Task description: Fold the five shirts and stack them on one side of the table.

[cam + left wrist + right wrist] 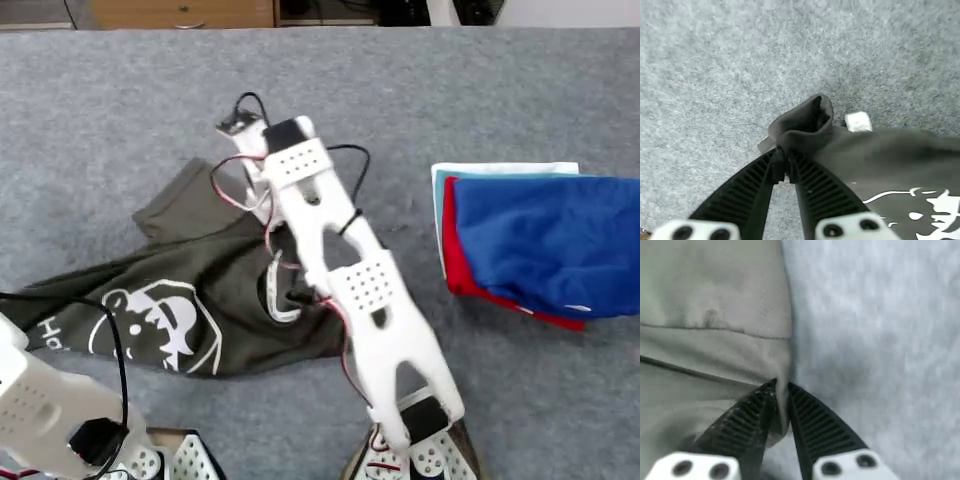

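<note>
A dark olive shirt (200,300) with a white graphic lies crumpled on the grey table, left of centre. My left gripper (783,167) is shut on a bunched corner of the olive shirt (805,127), close beside its small white tag (858,121). The left arm (50,410) sits at the near left corner. My right gripper (781,395) is shut on an edge of the olive shirt (715,315) where cloth meets bare table. The right arm (340,270) stretches from the near edge out over the shirt's far side.
A stack of folded shirts stands at the right side of the table: a blue one (550,240) on top, a red one (458,265) under it, and a pale one (500,170) at the bottom. Grey table (450,90) stretches beyond the shirt.
</note>
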### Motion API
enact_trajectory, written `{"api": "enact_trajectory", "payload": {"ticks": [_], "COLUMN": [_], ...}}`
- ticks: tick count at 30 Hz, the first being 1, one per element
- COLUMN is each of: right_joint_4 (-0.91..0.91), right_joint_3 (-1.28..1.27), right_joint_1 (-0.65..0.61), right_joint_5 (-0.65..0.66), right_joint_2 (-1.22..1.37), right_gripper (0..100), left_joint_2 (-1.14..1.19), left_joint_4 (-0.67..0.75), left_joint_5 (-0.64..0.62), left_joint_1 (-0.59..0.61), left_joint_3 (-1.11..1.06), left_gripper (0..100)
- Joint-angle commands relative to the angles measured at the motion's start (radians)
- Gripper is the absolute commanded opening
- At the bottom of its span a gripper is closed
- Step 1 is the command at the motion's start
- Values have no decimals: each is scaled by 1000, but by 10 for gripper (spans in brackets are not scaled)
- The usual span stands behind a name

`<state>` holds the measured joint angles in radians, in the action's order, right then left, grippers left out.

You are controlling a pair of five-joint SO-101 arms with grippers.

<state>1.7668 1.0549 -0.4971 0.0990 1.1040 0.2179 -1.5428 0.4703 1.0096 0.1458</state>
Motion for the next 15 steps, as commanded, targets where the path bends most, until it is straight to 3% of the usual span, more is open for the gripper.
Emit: {"api": "enact_trajectory", "payload": {"ticks": [1, 9, 15], "right_joint_4": [21, -29, -124], "right_joint_3": [-268, -753, -742], "right_joint_1": [65, 27, 62], "right_joint_5": [37, 74, 86], "right_joint_2": [-225, -615, -776], "right_gripper": [4, 164, 296], "left_joint_2": [-8, -10, -10], "left_joint_4": [6, -3, -3], "left_joint_5": [2, 71, 98], "left_joint_1": [5, 5, 5], "left_joint_3": [5, -5, -5], "left_gripper": [19, 19, 19]}}
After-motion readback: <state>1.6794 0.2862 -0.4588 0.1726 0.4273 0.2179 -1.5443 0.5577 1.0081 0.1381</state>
